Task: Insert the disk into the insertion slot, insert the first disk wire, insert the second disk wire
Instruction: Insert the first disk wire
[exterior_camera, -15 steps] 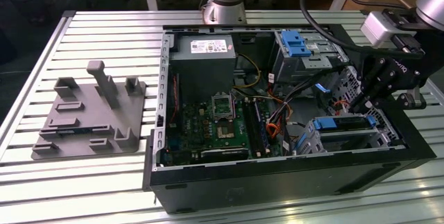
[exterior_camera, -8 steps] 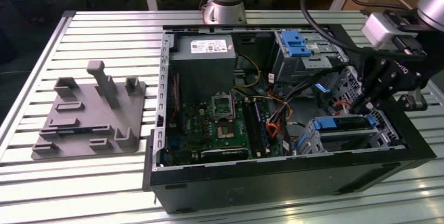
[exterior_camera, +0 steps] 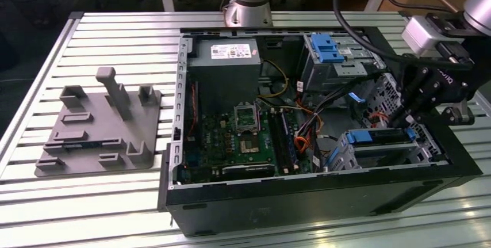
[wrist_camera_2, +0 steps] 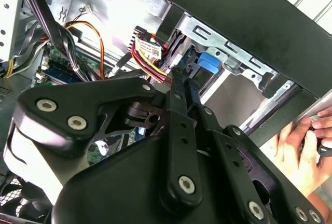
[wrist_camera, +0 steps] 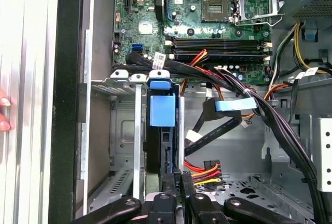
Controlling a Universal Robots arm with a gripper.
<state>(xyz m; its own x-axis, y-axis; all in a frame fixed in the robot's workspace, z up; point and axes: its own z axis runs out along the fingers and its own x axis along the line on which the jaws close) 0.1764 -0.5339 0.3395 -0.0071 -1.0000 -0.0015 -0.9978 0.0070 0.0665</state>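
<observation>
A slatted metal surface [exterior_camera: 115,202] carries the open black computer case [exterior_camera: 307,208], with a grey fixture plate [exterior_camera: 100,133] on the exterior view's left and bare slats around both. Inside the case, at the exterior view's lower right, the disk [wrist_camera: 162,107] sits in the insertion slot [wrist_camera: 122,130], with cable bundles [wrist_camera: 282,130] alongside and the second disk wire [wrist_camera: 236,105] loose nearby. The hand [wrist_camera: 178,178], pinched closed on something thin, is just at the disk's end, and a person's fingers [wrist_camera_2: 306,146] rest by the case's outer wall

Bright light on the bench, deep shade inside the computer case [exterior_camera: 307,196].
Glare whitens the slatted table [exterior_camera: 100,202] in the exterior and first wrist views. In the second wrist view the sheet-metal wall [wrist_camera_2: 119,6] is blown out behind the near-black gripper [wrist_camera_2: 179,76].
</observation>
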